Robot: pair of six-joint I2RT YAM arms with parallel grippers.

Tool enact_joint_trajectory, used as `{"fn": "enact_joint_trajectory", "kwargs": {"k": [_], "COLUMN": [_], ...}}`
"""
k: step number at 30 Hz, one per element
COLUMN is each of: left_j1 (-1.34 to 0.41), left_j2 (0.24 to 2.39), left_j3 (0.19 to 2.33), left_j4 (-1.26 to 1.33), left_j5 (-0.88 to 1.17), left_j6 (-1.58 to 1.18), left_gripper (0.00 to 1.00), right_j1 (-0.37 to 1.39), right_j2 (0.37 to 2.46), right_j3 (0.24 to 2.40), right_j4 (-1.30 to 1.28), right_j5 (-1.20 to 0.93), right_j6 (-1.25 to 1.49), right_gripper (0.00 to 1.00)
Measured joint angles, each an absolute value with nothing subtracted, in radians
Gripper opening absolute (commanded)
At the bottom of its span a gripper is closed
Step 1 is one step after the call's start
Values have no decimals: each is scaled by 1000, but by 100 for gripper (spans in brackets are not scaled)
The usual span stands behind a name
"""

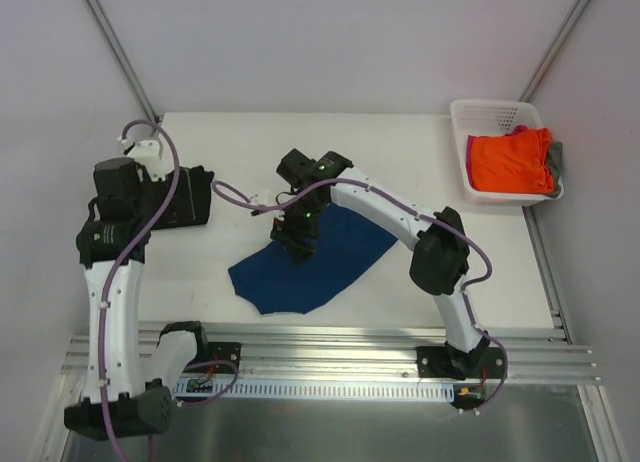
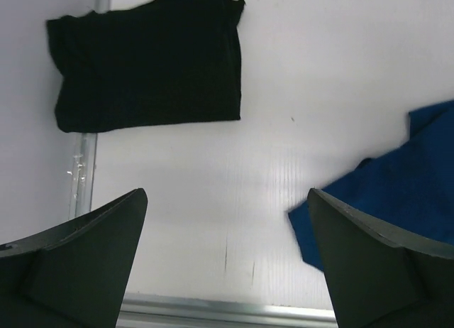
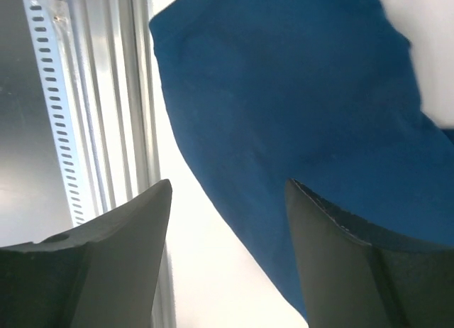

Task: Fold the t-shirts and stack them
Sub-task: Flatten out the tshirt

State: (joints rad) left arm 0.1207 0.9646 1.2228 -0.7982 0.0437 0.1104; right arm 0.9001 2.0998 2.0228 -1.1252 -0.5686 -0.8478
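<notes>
A navy blue t-shirt [image 1: 310, 257] lies loosely folded in the middle of the table; no print shows. It fills the right wrist view [image 3: 298, 108] and its edge shows in the left wrist view [image 2: 397, 193]. My right gripper [image 1: 293, 244] hovers over its left edge, jaws open and empty [image 3: 227, 228]. A folded black t-shirt [image 1: 185, 197] lies at the table's left, partly under my left arm, and shows in the left wrist view [image 2: 149, 62]. My left gripper [image 2: 227, 257] is open and empty above bare table. Orange [image 1: 510, 160], pink and grey shirts lie in the basket.
The white plastic basket [image 1: 480, 112] stands at the table's back right corner. A metal rail [image 1: 320, 337] runs along the table's near edge and shows in the right wrist view [image 3: 92, 101]. Walls close in the back and sides.
</notes>
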Motion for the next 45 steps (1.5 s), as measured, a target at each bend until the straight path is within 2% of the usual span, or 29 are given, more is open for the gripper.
{"fn": "enact_joint_trajectory", "kwargs": {"k": [7,15,20,22,23,26,30,34,39,45], "left_j1": [198,177,163,162,162,162,162,162,162,162], "left_j2": [770,785,775,771,770,771,771,772,784,863], "left_j3": [1198,1299,1328,1332,1333,1333,1333,1331,1293,1253], "left_j4": [-766,-767,-769,-773,-775,-796,-816,-816,-810,-773], "left_j5": [-68,-96,-94,-88,-86,-76,-52,-33,-25,19], "left_j6": [51,68,66,60,57,37,27,24,24,4], "left_gripper": [97,98,98,97,97,97,97,97,97,93], "right_j1": [985,1172,1218,1218,1217,1217,1209,1190,1085,853], "right_j2": [2158,2297,2391,2403,2403,2403,2399,2309,2049,1680], "right_j3": [2059,2085,2086,2086,2086,2088,2079,1954,1822,1793], "right_j4": [-1118,-1110,-1111,-1112,-1111,-1104,-1097,-1073,-1076,-1066], "right_j5": [-552,-540,-532,-528,-525,-495,-430,-345,-214,-75], "right_j6": [-780,-778,-778,-777,-777,-783,-778,-792,-821,-851], "right_gripper": [66,66,64,58,40,1,1,1,1,1]}}
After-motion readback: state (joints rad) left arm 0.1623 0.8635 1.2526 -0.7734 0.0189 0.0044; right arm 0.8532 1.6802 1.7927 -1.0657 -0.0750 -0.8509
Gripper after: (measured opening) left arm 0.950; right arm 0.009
